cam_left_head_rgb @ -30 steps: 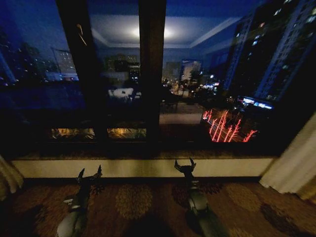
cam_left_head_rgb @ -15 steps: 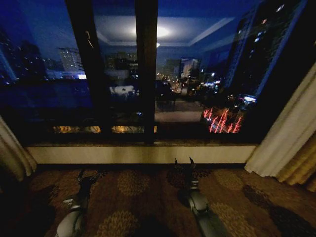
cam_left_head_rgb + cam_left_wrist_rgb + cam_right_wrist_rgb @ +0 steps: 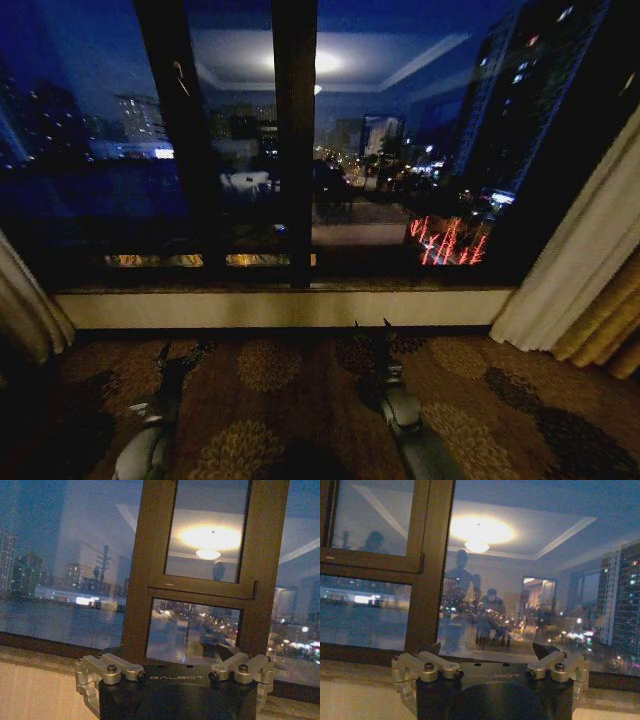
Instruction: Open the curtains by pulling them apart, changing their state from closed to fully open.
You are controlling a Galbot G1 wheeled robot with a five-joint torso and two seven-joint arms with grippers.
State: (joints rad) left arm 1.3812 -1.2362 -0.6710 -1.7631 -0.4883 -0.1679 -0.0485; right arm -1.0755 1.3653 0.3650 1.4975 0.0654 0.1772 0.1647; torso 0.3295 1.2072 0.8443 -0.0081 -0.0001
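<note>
Two sheer cream panels, the curtains, hang gathered at the outer edges of the head view, one bunched at the far left (image 3: 28,310) and the other at the far right (image 3: 575,270), well apart, with the whole dark window (image 3: 300,150) bare between them. Just beside the right panel, on its outer side, hang thicker golden-brown drapes (image 3: 610,325). A dark vertical window frame (image 3: 294,140) stands near the middle of the glass, and a pale sill (image 3: 280,308) runs beneath it from one panel to the other. Through the glass the night city shows, with lit towers and a patch of red lights, and a ceiling lamp is reflected in the pane. Below the sill lies a brown patterned carpet (image 3: 270,400). Both arms reach forward low over that carpet, touching neither panel: the left gripper (image 3: 182,352) sits left of centre and the right gripper (image 3: 374,330) right of centre, each short of the sill. In the wrist views the left gripper (image 3: 175,672) and the right gripper (image 3: 490,670) face the window, their jaws spread wide with nothing between them. The fingers (image 3: 107,669) of the left one are silver linkages on a black body.
</note>
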